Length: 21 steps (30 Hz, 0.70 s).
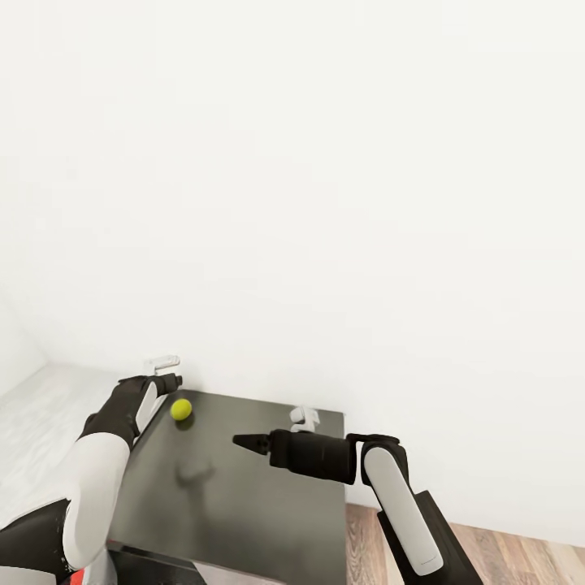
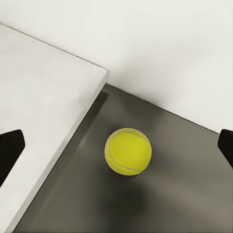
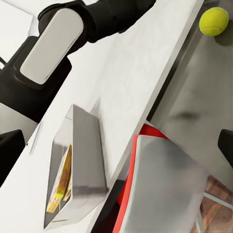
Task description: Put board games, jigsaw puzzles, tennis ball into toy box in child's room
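The tennis ball (image 1: 180, 409) lies on a dark cabinet top (image 1: 244, 496), close to the white wall and just beside the edge of the pale table (image 2: 43, 111). My left gripper (image 1: 166, 372) hovers right by the ball (image 2: 127, 151), open, its fingertips (image 2: 9, 150) far apart and not touching it. My right gripper (image 1: 246, 441) hangs open over the middle of the dark top with nothing in it. In the right wrist view the grey toy box (image 3: 85, 160) stands on the table with a yellow-printed board game (image 3: 60, 182) inside. The ball (image 3: 213, 21) shows beyond the table edge.
A white wall (image 1: 325, 203) rises directly behind the cabinet. Wood-plank floor (image 1: 504, 544) shows past the cabinet's right side. My own red and grey trunk (image 3: 160, 179) sits close against the table edge, below the left arm.
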Available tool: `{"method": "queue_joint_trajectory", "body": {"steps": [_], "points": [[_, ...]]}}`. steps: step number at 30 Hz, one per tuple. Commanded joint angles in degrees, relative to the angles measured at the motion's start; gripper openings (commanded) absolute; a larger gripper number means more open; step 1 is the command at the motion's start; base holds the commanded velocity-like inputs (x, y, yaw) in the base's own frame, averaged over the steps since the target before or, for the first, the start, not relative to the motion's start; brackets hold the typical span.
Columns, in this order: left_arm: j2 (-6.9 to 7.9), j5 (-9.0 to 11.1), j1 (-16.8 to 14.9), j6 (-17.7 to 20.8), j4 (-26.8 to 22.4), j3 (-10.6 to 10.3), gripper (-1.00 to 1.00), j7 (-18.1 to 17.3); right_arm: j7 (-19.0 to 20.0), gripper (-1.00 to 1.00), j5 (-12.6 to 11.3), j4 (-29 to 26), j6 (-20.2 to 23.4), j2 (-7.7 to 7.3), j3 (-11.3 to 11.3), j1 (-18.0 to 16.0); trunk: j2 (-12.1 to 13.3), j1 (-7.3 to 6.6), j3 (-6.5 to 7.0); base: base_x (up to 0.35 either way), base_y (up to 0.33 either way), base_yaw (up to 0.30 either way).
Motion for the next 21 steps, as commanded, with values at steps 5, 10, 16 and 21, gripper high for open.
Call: {"method": "queue_joint_trajectory", "body": {"steps": [5, 10, 16, 21], "points": [[-0.03, -0.6, -0.1, 0.2, 0.0, 0.1, 1.00, -0.1, 0.2, 1.00, 0.2, 0.0, 0.2, 0.00, -0.1, -0.1, -0.1, 0.03, -0.59, 0.000, 0.000, 0.094], [-0.03, -0.6, -0.1, 0.1, 0.0, 0.2, 1.00, -0.1, 0.2, 1.00, 0.2, 0.0, 0.2, -0.03, -0.8, -0.1, -0.1, 0.03, -1.04, 0.000, 0.000, 0.099], [-0.11, -0.6, -0.1, -1.1, 0.0, 0.1, 1.00, -0.1, 0.2, 1.00, 0.2, 0.0, 0.2, 0.03, -1.2, -0.1, -0.1, 0.03, -1.59, 0.000, 0.000, 0.105], [-0.27, -0.4, -0.1, -1.7, 0.0, 0.1, 1.00, -0.2, 0.2, 1.00, 0.2, 0.0, 0.2, -0.01, -1.2, -0.1, -0.1, 0.03, -2.05, 0.000, 0.000, 0.107]]}}
